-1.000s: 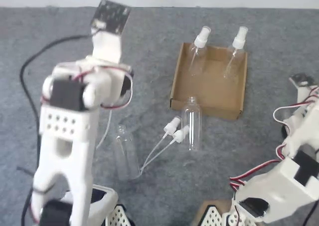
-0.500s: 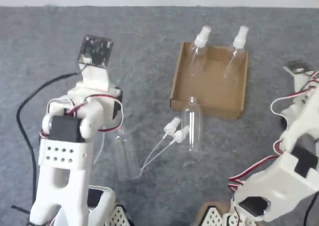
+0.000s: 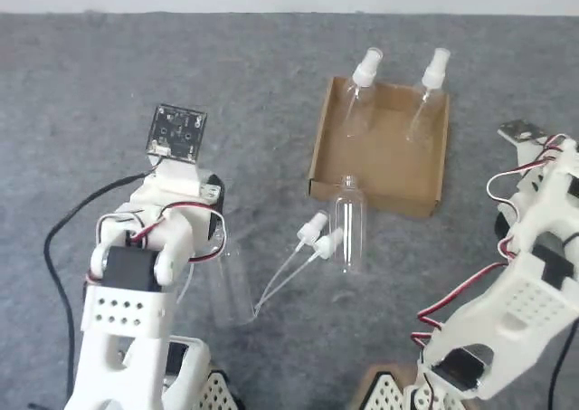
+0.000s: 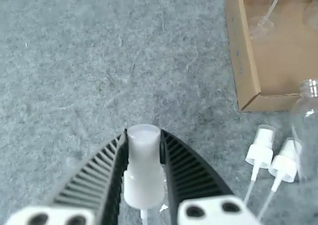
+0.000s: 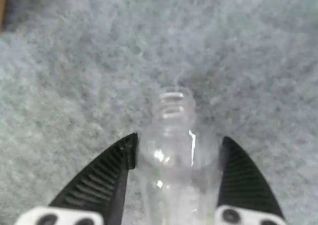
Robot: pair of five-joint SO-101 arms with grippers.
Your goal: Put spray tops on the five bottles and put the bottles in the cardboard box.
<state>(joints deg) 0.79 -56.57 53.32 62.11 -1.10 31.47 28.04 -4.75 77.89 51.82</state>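
My left gripper [image 4: 143, 135] is shut on a white spray top [image 4: 143, 170], held over the grey carpet short of the cardboard box [image 4: 248, 66]. A clear uncapped bottle [image 5: 174, 130] stands between the fingers of my right gripper [image 5: 179, 139], which is closing on its shoulders. In the high view the cardboard box [image 3: 323, 157] holds two bottles with spray tops [image 3: 362, 93] [image 3: 427, 98]. Another uncapped bottle [image 3: 348, 224] stands in front of the box. Beside it lie two loose spray tops [image 3: 317, 233]. A further clear bottle [image 3: 231, 288] lies near the left arm [image 3: 163, 247].
Grey carpet covers the table. The right arm [image 3: 534, 247] stands at the right edge, to the right of the box. Red and white cables hang off both arms. Open carpet lies to the left of the box.
The left arm has drawn back and down toward the near side, its camera board dropping in the high view. The right arm has straightened and its tip shifted slightly left.
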